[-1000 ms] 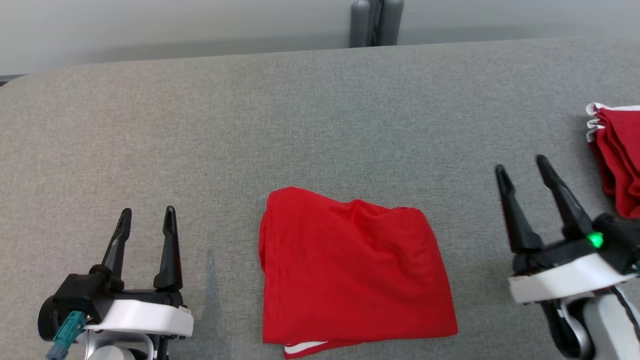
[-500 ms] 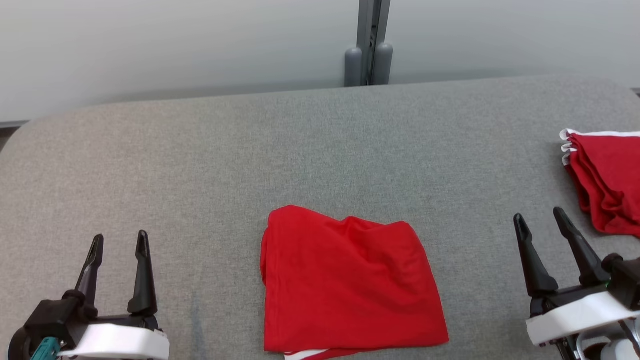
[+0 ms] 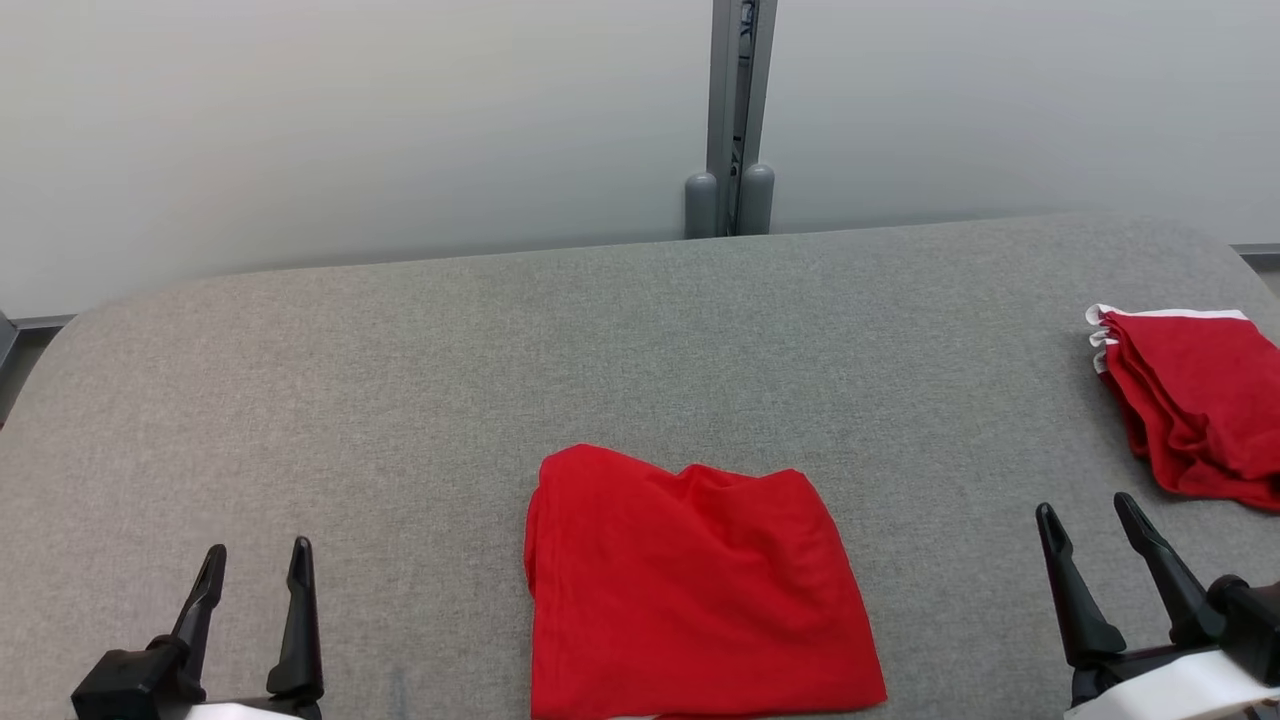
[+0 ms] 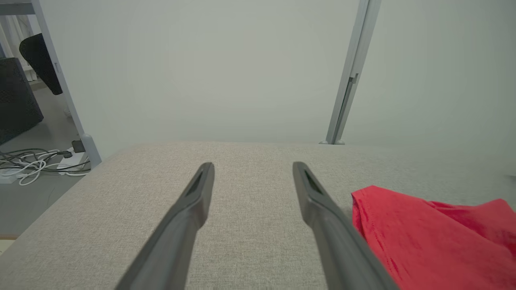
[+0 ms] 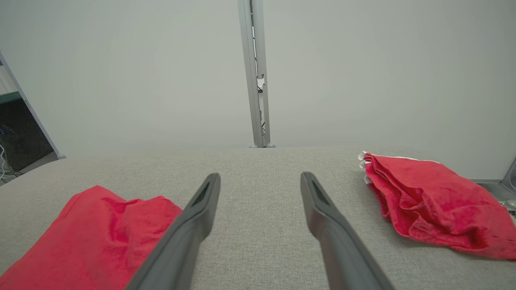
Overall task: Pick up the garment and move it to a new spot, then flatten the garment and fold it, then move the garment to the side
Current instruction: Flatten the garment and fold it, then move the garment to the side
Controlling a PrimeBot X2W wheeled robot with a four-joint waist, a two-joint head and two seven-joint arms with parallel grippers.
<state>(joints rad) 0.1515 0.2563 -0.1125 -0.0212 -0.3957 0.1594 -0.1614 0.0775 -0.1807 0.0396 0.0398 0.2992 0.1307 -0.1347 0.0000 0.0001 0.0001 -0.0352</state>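
A folded red garment point(image 3: 690, 590) lies flat on the grey table point(image 3: 500, 350), near the front edge at the middle. It also shows at the right in the left wrist view, garment point(image 4: 435, 237), and at the lower left in the right wrist view, garment point(image 5: 88, 237). My left gripper point(image 3: 255, 555) stands open at the lower left, well apart from the cloth, with nothing between its fingers. Off to the garment's right, my right gripper point(image 3: 1088, 510) is open and empty too. The wrist views show both gaps bare: left gripper point(image 4: 252, 167), right gripper point(image 5: 260, 177).
A second red cloth with white trim point(image 3: 1190, 400) lies bunched at the table's right edge, also cloth point(image 5: 427, 201). A grey post point(image 3: 735, 110) stands behind the table against a pale wall. Cables point(image 4: 36, 163) lie on the floor past the table's left end.
The head camera has tilted up, so the whole picture slid down. Both grippers sit lower in the picture and stay open. The garment lies as before.
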